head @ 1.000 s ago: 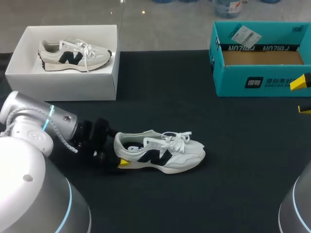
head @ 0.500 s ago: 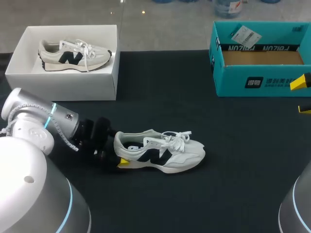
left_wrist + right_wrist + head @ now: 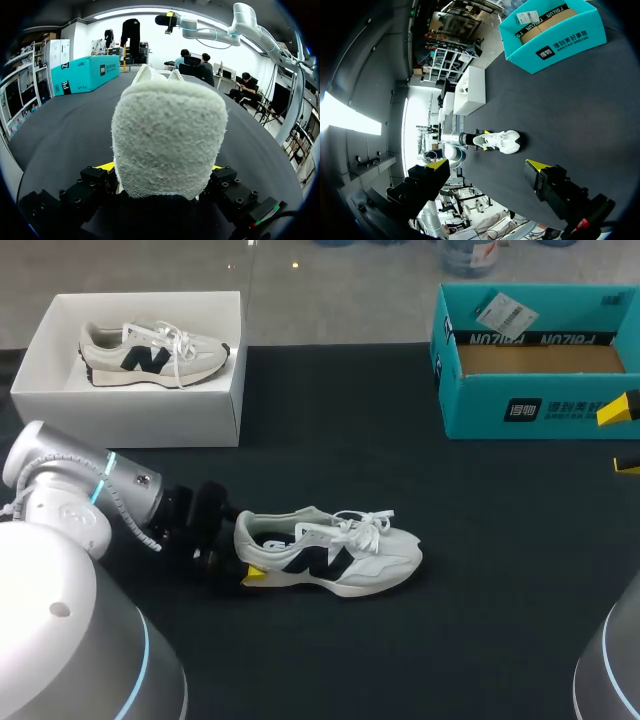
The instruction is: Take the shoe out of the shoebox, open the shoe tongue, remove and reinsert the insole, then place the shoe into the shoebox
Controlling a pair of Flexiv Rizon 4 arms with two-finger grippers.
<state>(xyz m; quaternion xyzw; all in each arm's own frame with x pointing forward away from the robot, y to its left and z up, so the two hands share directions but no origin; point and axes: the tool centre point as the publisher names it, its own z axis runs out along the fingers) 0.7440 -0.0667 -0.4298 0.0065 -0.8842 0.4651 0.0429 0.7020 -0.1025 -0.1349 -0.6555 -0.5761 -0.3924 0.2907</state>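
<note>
Heel blocks rest of white shoe (image 3: 330, 552) in left wrist view; left end effector (image 3: 161, 168) clamps that heel; right end effector (image 3: 486, 164) gapes empty.

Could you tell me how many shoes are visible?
2. One shoe lies mid-table, heel in the left gripper; a second shoe sits in the white box, far left; teal box interior partly hidden.

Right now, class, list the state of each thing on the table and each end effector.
Table shoe: upright on its sole, heel gripped.
White box: open.
Boxed shoe: in white box.
Teal box: open, no shoe inside.
Left end effector: shut on table shoe.
Right end effector: open, empty.
</note>
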